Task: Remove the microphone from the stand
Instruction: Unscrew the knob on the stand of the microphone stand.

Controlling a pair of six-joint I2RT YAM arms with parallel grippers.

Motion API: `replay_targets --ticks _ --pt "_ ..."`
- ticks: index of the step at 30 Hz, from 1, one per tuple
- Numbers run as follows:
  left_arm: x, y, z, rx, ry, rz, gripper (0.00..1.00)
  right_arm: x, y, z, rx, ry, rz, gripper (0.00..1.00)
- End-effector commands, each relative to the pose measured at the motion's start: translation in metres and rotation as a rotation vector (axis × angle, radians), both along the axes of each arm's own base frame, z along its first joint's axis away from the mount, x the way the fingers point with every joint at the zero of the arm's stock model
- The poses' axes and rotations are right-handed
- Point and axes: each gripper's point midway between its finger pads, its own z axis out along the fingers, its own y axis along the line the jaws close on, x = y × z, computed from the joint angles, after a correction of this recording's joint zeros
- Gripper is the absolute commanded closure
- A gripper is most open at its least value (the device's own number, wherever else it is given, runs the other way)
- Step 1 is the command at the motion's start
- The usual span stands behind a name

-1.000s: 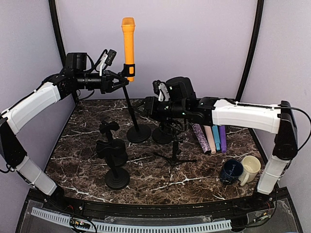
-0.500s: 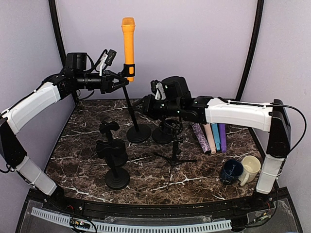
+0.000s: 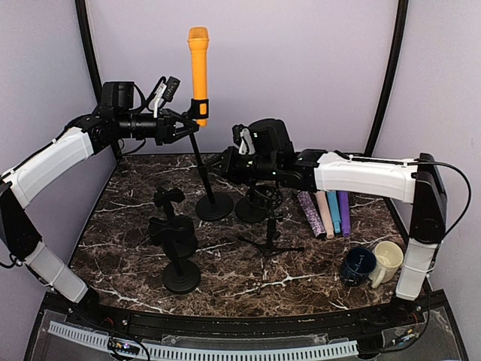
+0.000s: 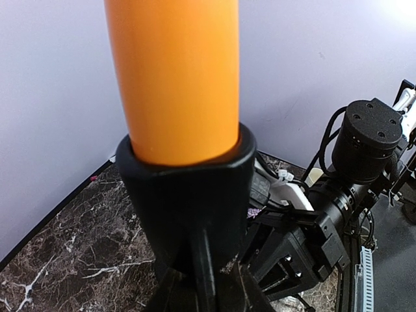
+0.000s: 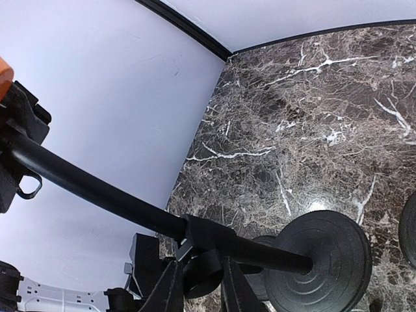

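Clamping the black clip (image 3: 201, 111) with the left gripper (image 3: 187, 125), jaws nearly closed on it, the orange microphone (image 3: 198, 64) sitting upright inside. Pinching the stand (image 3: 214, 208) pole about midway up with the right gripper (image 3: 217, 167), jaws narrowed onto it. Standing far right, a blue mug (image 3: 357, 265) touching a cream mug (image 3: 388, 259), contents not showing.

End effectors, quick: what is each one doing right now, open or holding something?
Left end effector: closed on the microphone clip.
Right end effector: closed on the stand pole.
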Motion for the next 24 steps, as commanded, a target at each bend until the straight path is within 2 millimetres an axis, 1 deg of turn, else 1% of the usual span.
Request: replay_targets --ticks 1,4,11,19,24 --pt "-0.022 0.003 0.051 -0.075 -0.148 -0.041 1.0 0.011 0.005 0.019 0.048 -0.054 -0.005 0.82" --pt "-0.022 0.003 0.052 -0.076 -0.15 -0.042 1.0 0.013 0.005 0.02 0.048 -0.057 -0.005 0.83" --pt "-0.023 0.003 0.052 -0.078 -0.15 -0.045 1.0 0.014 0.008 0.014 0.041 -0.045 0.001 0.82" --pt "-0.024 0.003 0.053 -0.078 -0.154 -0.046 1.0 0.017 0.009 0.009 0.043 -0.024 -0.004 0.79" --pt "-0.023 0.003 0.052 -0.077 -0.153 -0.046 1.0 0.017 0.009 0.007 0.045 -0.014 -0.004 0.78"
